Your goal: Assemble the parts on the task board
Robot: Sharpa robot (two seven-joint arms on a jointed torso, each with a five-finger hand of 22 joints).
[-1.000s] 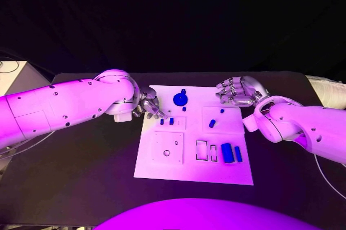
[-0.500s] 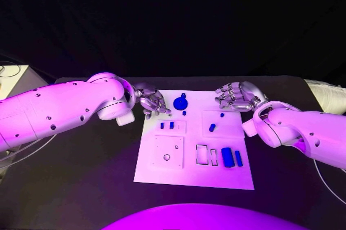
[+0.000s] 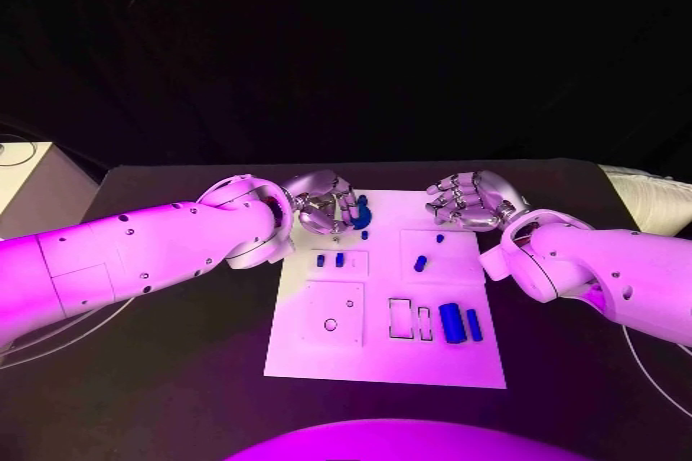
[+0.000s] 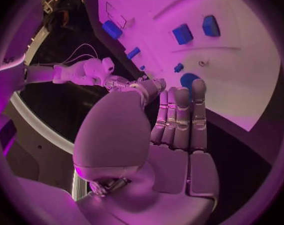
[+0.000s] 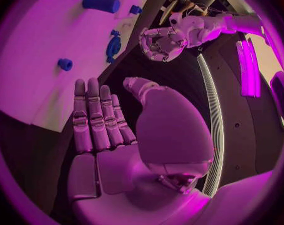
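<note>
Task board: the white task board (image 3: 325, 356) lay in the middle of the black table (image 3: 159, 381), between the two arms.
Round part: a blue round part (image 3: 359, 217) sat on the board's far edge, just beside the left hand; in the left wrist view (image 4: 191, 80) it showed just beyond the fingertips.
Other parts: two small blue pieces (image 3: 330, 260) stood in a square recess, one slanted piece (image 3: 421, 263) lay in the neighbouring square, and two long blue bars (image 3: 460, 323) lay near the board's right edge beside two open slots (image 3: 410, 320).
Left hand: the left hand (image 3: 326, 207) hovered over the far left corner of the board, fingers (image 4: 181, 116) extended side by side, holding nothing.
Right hand: the right hand (image 3: 467, 202) hovered at the far right corner, fingers (image 5: 96, 116) straight and together, empty, palm towards the board.
Step in hand (judged): approach to the round part by the left hand.
Advice: the hand would do best to descend squarely, thumb and fingers on opposite sides of the disc, closing only once they straddled it, so that the part was not pushed off the edge.
Risk: the small stud (image 3: 364, 229) beside the disc could be knocked.
</note>
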